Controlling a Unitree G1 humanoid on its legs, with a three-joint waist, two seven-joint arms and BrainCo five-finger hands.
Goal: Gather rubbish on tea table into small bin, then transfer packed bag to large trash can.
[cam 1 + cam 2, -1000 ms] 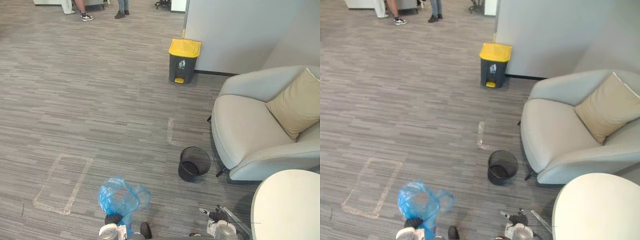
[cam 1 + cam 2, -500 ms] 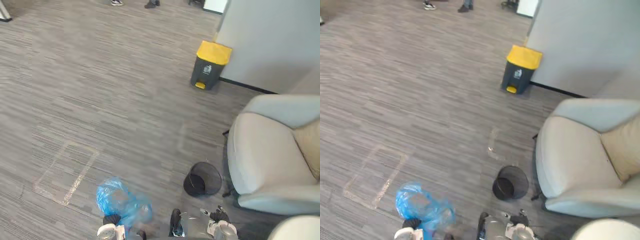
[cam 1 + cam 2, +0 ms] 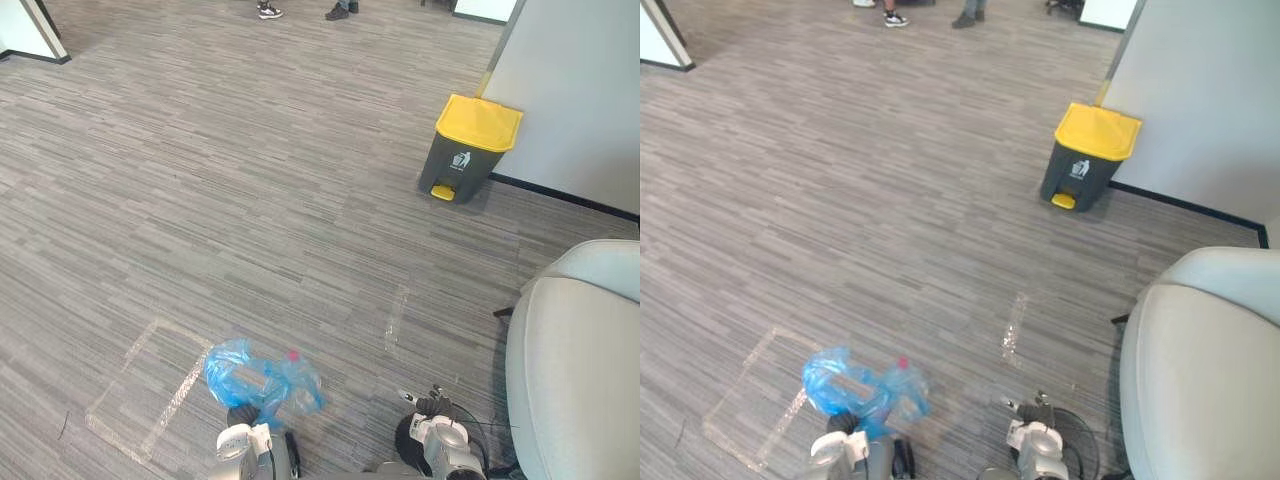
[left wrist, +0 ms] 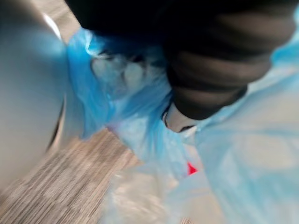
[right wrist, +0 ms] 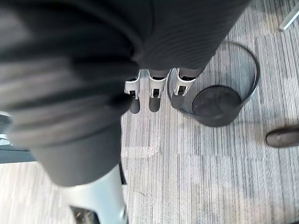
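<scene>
A crumpled blue plastic bag (image 3: 262, 376) with rubbish inside hangs just above the carpet, and my left hand (image 3: 240, 414) is shut on its gathered top. The left wrist view has the blue film (image 4: 140, 121) bunched around the hand's dark cover. The large grey trash can (image 3: 466, 152) with a closed yellow lid stands far ahead to the right, against the pale wall. My right hand (image 5: 152, 93) hangs with relaxed fingers, holding nothing, just above the small black mesh bin (image 5: 217, 100) on the floor.
A pale grey armchair (image 3: 580, 370) fills the lower right. A taped rectangle (image 3: 150, 390) and a short tape strip (image 3: 397, 320) mark the carpet. People's shoes (image 3: 270, 10) stand at the far edge. A wide stretch of carpet lies between me and the trash can.
The camera has swung and moved on: the trash can sits further right and larger, and the round table and cushion have left the picture. The bag stays in my left hand.
</scene>
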